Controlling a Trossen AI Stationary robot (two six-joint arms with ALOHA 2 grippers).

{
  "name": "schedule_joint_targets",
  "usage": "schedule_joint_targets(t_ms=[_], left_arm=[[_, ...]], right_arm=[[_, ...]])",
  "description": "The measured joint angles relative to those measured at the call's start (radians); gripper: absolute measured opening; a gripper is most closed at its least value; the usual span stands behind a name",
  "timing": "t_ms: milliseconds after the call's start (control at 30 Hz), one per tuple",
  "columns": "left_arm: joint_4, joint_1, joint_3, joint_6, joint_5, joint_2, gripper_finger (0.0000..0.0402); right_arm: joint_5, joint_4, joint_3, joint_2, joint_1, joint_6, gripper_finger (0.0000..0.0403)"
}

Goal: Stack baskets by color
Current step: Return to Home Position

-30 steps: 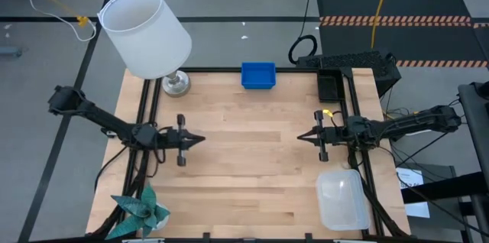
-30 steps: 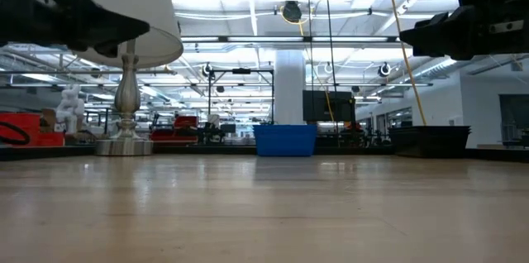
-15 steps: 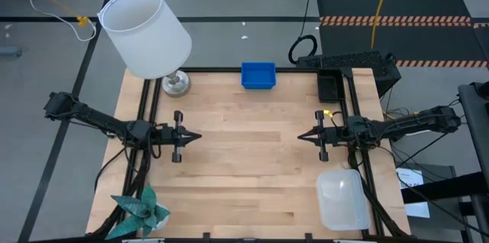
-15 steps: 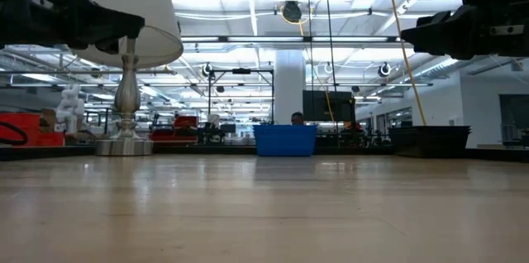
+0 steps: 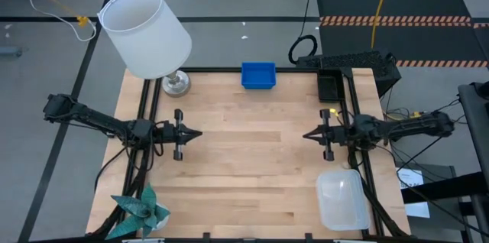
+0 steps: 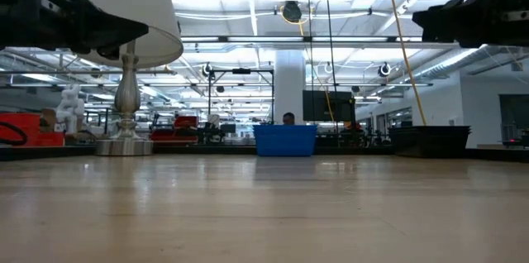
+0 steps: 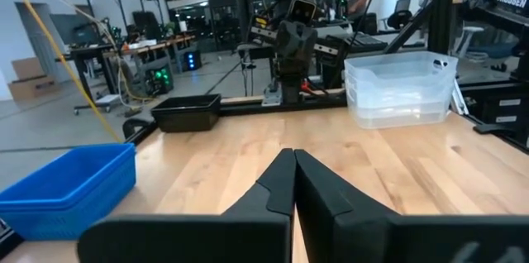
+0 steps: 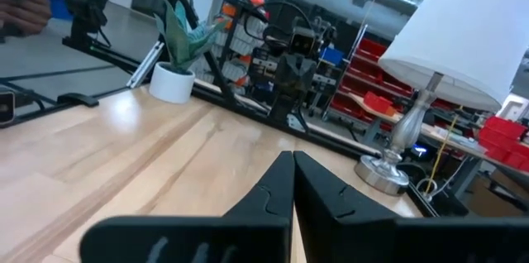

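A blue basket (image 5: 257,75) sits on its base at the middle of the table's far edge. It also shows in the left wrist view (image 7: 66,188). At the far right corner is a black basket (image 5: 330,87). A stack of clear baskets (image 5: 341,199) stands at the near right; in the left wrist view the stack (image 7: 401,89) is nested. My left gripper (image 5: 200,134) hovers shut over the table's left half, pointing level toward the right. My right gripper (image 5: 305,135) hovers shut over the right half, facing it. Both are empty.
A white lamp (image 5: 145,33) stands on its metal foot (image 5: 176,84) at the far left corner. A teal paper plant (image 5: 141,211) is at the near left corner. Bare wood (image 5: 252,159) lies between the two grippers.
My right gripper has drawn back slightly toward the table's right edge, and my left gripper slightly toward the left and far edges. Both have stayed shut and level. No basket has moved.
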Motion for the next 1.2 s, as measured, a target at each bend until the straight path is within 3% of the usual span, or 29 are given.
schedule_joint_targets(t_ms=[200,567,867,1033,1200], left_arm=[[0.0,0.0,0.0,-0.009,0.0,0.0,0.002],[0.001,0.0,0.001,-0.01,0.0,0.0,0.0011],[0.001,0.0,0.001,-0.011,-0.001,0.001,0.0009],[0.001,0.0,0.001,-0.014,-0.001,0.001,0.0007],[0.001,0.0,0.001,-0.017,-0.001,0.001,0.002]], right_arm=[[0.0,-0.065,0.0,-0.093,0.0,0.001,0.0],[0.001,-0.198,0.0,-0.278,0.0,-0.004,0.0],[0.005,-0.211,0.0,-0.281,-0.001,-0.026,0.0],[0.081,-0.284,0.0,-0.281,-0.007,-0.057,0.0],[0.026,-0.304,0.0,-0.281,-0.009,-0.052,0.0]])
